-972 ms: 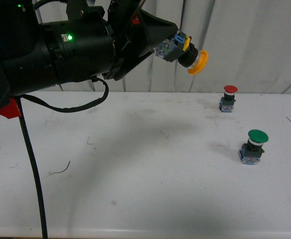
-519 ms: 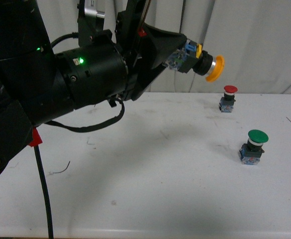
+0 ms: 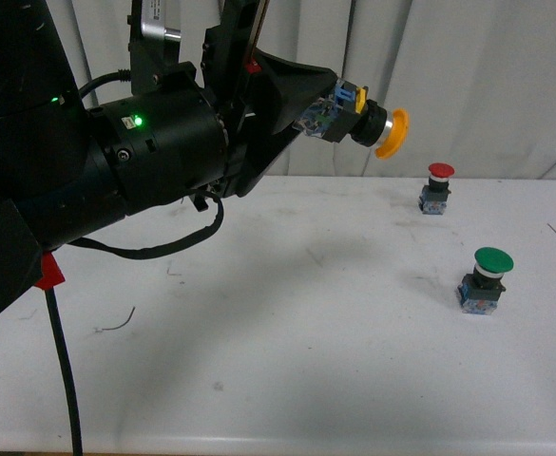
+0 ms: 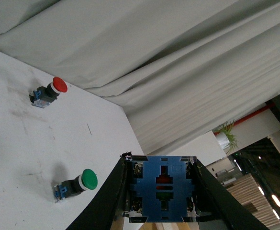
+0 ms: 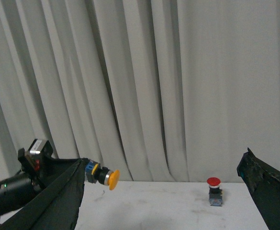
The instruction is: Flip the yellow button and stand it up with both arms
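My left gripper [image 3: 325,109] is shut on the yellow button [image 3: 368,122] and holds it high above the white table, lying sideways with its yellow cap pointing right. In the left wrist view the button's blue contact block [image 4: 161,188] fills the gap between the two black fingers. In the right wrist view the button [image 5: 104,176] hangs in the air at the left. My right gripper [image 5: 163,203] is open and empty, its fingers [image 5: 266,189] wide apart at the picture's edges; it does not show in the front view.
A red-capped button [image 3: 436,187] stands upright at the far right of the table [image 3: 287,323]. A green-capped button [image 3: 485,279] stands nearer, at the right. A grey curtain [image 3: 468,76] hangs behind the table. The left arm's black cable [image 3: 64,380] hangs at the left.
The left arm has sunk slightly and shifted, carrying the yellow button to the right and then a little back left. The button's cap stays pointed right. Red and green buttons have not moved.
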`<state>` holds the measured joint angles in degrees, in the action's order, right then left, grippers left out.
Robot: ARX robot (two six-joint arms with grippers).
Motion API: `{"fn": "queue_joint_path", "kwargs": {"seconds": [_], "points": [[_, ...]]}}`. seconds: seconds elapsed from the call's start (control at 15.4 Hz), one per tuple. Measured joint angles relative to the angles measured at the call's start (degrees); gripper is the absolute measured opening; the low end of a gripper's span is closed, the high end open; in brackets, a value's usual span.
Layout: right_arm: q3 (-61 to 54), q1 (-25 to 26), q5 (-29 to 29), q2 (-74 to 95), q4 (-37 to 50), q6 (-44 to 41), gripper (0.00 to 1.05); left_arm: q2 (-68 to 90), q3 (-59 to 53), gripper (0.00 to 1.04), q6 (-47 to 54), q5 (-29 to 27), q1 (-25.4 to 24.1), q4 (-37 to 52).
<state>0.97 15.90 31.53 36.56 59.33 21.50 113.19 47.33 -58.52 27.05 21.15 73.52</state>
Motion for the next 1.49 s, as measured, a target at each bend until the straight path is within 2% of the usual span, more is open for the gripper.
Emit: {"fn": "queue_joint_path", "kwargs": {"seconds": [0.06, 0.19, 0.58, 0.91, 1.17, 1.49], "points": [[3.04, -0.07, 0.02, 10.29, 8.33, 3.65, 0.98, 0.00, 0.00, 0.32, 0.00, -0.22, -0.26, -0.02], [13.62, -1.38, -2.01, 26.12, 14.88, 9.01, 0.98, -0.50, -0.22, 0.32, 0.00, -0.48, -0.24, -0.04], [38.36, -13.29, -6.58, 63.12, 14.08, 33.33, 0.98, -1.49, -0.55, 0.32, -0.44, -1.57, -0.22, 0.02], [41.20, -26.45, -13.05, 75.95, 13.90, 56.85, 0.98, -1.49, -0.55, 0.32, -1.53, -2.03, -0.31, 0.02], [44.81, -32.94, -15.74, 77.46, 14.34, 63.60, 0.98, -1.49, -0.48, 0.32, -2.54, -2.01, -0.35, 0.02], [44.98, -34.32, -16.35, 78.90, 14.36, 66.38, 0.98, -0.79, 0.61, 0.30, -2.69, -1.99, -0.28, 0.02]]}}
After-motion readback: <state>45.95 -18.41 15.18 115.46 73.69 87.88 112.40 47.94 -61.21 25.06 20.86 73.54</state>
